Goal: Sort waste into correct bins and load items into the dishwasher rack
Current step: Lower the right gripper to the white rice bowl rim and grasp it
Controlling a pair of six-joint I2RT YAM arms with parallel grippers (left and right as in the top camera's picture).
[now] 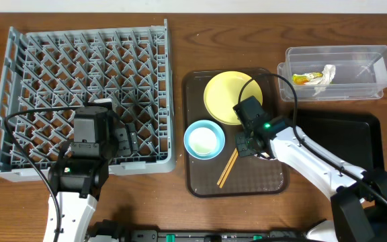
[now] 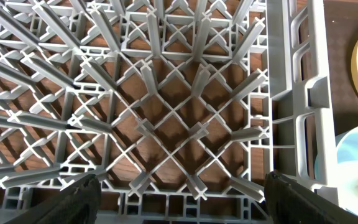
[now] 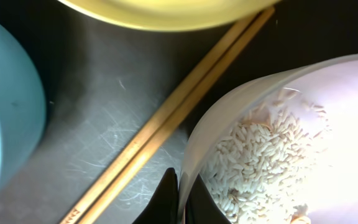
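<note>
My right hand grips the rim of the white bowl, 1 finger outside the wall and 1 inside, above a drift of white rice leftovers in the bowl. I cannot tell whether the bowl rests on the brown serving tray or hangs just above it.

Just beside the bowl, the 2 wooden chopsticks lie side by side on a slant across the scratched tray. Beyond them sits the light blue bowl, and the yellow plate lies at the tray's far end, its rim close to the chopsticks' upper ends. A black cable from my arm loops over the plate.

To the right, my forearm crosses the black tray. Behind it stands the clear tub, with the snack wrapper and the crumpled white scrap inside.

Well apart on the left, my left hand hovers with its 2 fingers spread wide over the near right corner of the grey dishwasher rack. The pegs under the hand are bare, and the rack's slotted wall stands between this hand and the blue bowl.

Everything rests on a brown wooden bench. A pale strip runs along its far edge.
</note>
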